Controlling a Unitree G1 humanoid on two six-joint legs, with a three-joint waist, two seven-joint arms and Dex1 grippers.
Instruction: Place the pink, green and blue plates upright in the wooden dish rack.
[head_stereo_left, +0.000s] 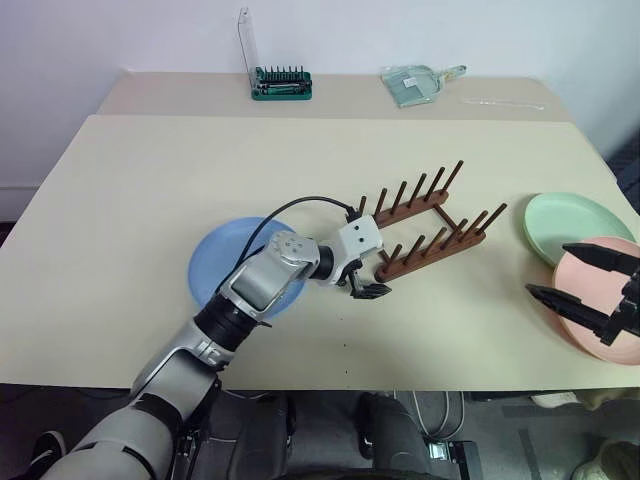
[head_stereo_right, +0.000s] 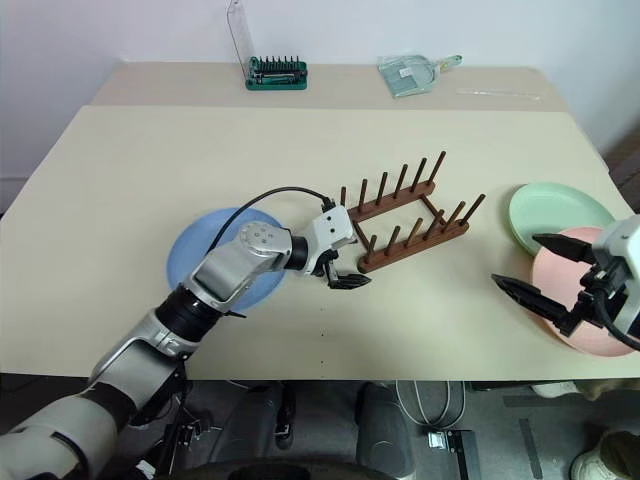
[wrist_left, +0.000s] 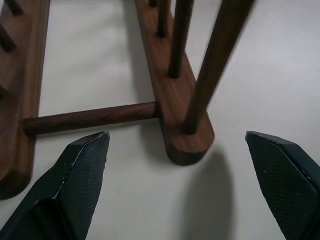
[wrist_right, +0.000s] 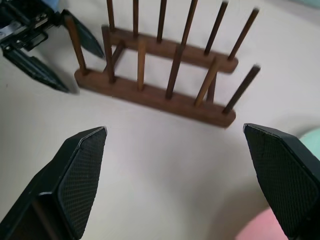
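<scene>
The wooden dish rack stands empty at mid-table, its pegs upright. My left gripper is open, low at the rack's near left end, with the end of one rail between its fingers and nothing held. Partly under my left arm, the blue plate lies flat to the left of the rack. To the right lies the green plate, and the pink plate overlaps its near edge. My right gripper hovers open over the pink plate, pointing toward the rack.
A green screwdriver-bit holder with a raised clear lid and a clear plastic packet sit on the back table. The pink plate lies close to the table's near right edge. Bare tabletop spreads left of the blue plate.
</scene>
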